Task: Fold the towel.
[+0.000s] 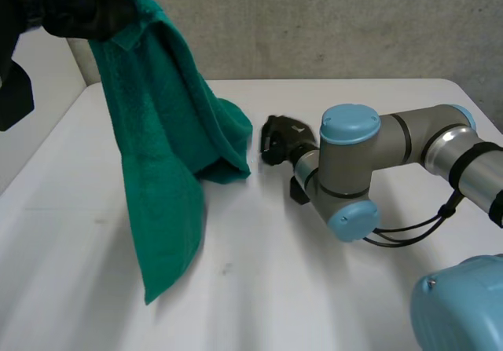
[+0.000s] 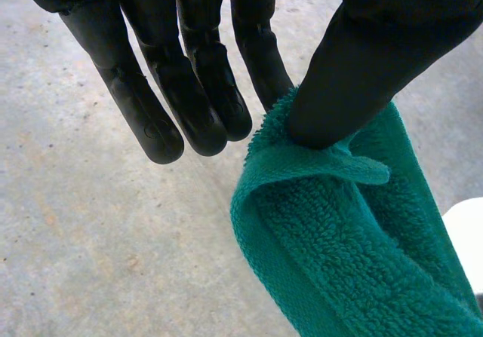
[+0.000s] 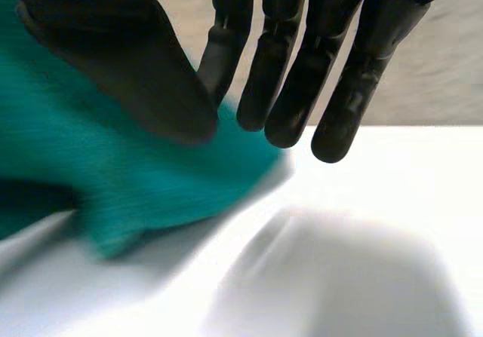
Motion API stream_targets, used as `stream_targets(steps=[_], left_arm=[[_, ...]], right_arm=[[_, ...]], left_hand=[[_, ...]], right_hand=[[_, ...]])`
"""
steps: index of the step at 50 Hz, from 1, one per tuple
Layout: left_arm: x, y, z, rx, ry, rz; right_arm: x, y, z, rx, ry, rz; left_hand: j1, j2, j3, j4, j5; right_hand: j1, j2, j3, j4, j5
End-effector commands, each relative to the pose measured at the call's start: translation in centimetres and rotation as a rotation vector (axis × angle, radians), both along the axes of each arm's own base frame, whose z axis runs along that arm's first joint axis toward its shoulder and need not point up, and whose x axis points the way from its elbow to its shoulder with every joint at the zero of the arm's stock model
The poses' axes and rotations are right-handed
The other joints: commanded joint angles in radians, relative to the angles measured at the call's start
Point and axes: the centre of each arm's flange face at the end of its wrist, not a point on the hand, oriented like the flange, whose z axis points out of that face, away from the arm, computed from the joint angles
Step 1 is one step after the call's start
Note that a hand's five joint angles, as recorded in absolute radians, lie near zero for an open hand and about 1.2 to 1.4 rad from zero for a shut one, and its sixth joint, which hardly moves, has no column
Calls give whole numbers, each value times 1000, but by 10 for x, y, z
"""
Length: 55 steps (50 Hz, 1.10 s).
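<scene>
The green towel (image 1: pixel 165 155) hangs from my left hand (image 1: pixel 82 13), raised high at the far left of the table. My left hand (image 2: pixel 189 88) pinches a top corner of the towel (image 2: pixel 339 231) between its thumb and a finger. The towel's lower part drapes down toward the front, and one fold rests on the table (image 1: pixel 314 288) near the middle. My right hand (image 1: pixel 279 139) is low over the table, just right of that resting fold, with a narrow gap showing between them. In its wrist view my right hand (image 3: pixel 302 65) has its thumb drawn up against straight fingers, the towel (image 3: pixel 113 171) just beyond the thumb.
The right arm's grey elbow with light-blue caps (image 1: pixel 350 170) lies across the right half of the table. A grey wall (image 1: pixel 354 21) stands behind the table's far edge. Bare white tabletop lies in front of the hanging towel.
</scene>
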Motion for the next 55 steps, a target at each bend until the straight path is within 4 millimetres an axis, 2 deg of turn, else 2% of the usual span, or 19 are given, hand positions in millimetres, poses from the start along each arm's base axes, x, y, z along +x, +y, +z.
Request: stream_targets(steps=[1, 2, 3, 4, 5, 6, 8, 11, 12, 15, 16, 19, 21, 24, 27, 31, 35, 43, 55], left_arm=[[11, -13, 0, 17, 39, 48], [16, -20, -1, 15, 42, 77], [19, -25, 0, 9, 45, 95], [23, -30, -1, 7, 49, 114], [30, -41, -2, 0, 58, 152], [33, -46, -2, -1, 65, 168], [36, -49, -3, 1, 70, 179], [42, -59, -9, 33, 98, 197], [41, -58, -10, 39, 103, 192], [39, -57, -10, 43, 111, 177], [37, -54, -7, 35, 116, 164], [36, -49, 0, 11, 127, 154], [34, -44, 7, -11, 137, 139], [29, -36, 18, -40, 152, 111], [25, -30, 24, -54, 158, 88], [21, -23, 28, -67, 163, 63], [20, -21, 30, -72, 168, 55], [18, -12, 34, -83, 177, 35], [14, -4, 41, -102, 192, 6]], right_arm=[[-36, -32, 43, -115, 25, -171], [-41, -32, 53, -131, 20, -179], [-41, -32, 53, -131, 20, -179], [-46, -32, 66, -152, 13, -188], [-60, -32, 96, -209, 1, -210], [-60, -32, 96, -209, 1, -210], [-102, -40, 163, -422, 24, -273], [-112, -39, 174, -455, 63, -219], [-110, -36, 165, -406, 74, -154], [-101, -25, 151, -314, 59, -71], [-97, -19, 137, -238, 44, -52], [-87, -14, 107, -110, 13, -33], [-79, -9, 79, -2, -21, -20], [-69, -2, 60, 86, -69, -11], [-63, 2, 55, 119, -90, -2], [-42, 19, 29, 216, -126, 37], [-31, 25, 23, 235, -138, 58], [0, 31, -5, 330, -228, 96], [38, 40, -17, 299, -266, 167]], left_hand=[[268, 200, 205, 201, 268], [268, 200, 205, 201, 268], [268, 200, 205, 201, 268], [268, 200, 205, 201, 268], [268, 200, 205, 201, 268], [268, 200, 205, 201, 268], [268, 200, 205, 201, 268], [268, 200, 205, 201, 268], [268, 200, 205, 201, 268], [268, 200, 205, 201, 268], [268, 200, 205, 201, 268], [268, 200, 205, 201, 268], [268, 200, 205, 201, 268], [268, 200, 205, 201, 268], [268, 200, 205, 201, 268], [268, 200, 205, 201, 268], [268, 200, 205, 201, 268], [268, 200, 205, 201, 268], [268, 200, 205, 201, 268]], right_hand=[[410, 240, 250, 245, 267], [410, 240, 250, 245, 267], [410, 240, 250, 245, 267], [410, 240, 250, 245, 267], [410, 240, 250, 245, 267], [410, 240, 250, 245, 267], [410, 240, 250, 245, 267], [410, 240, 250, 245, 267], [410, 240, 250, 245, 267], [-247, -417, -408, -413, -390], [-470, -640, -631, -636, -613], [-478, -648, -639, -644, -621], [-481, -651, -642, -647, -624], [-478, -648, -639, -644, -621], [-475, -645, -636, -641, -618], [-458, -628, -618, -623, -601], [-455, -625, -615, -620, -598], [-399, -569, -560, -565, -542], [-411, -581, -571, -576, -554]])
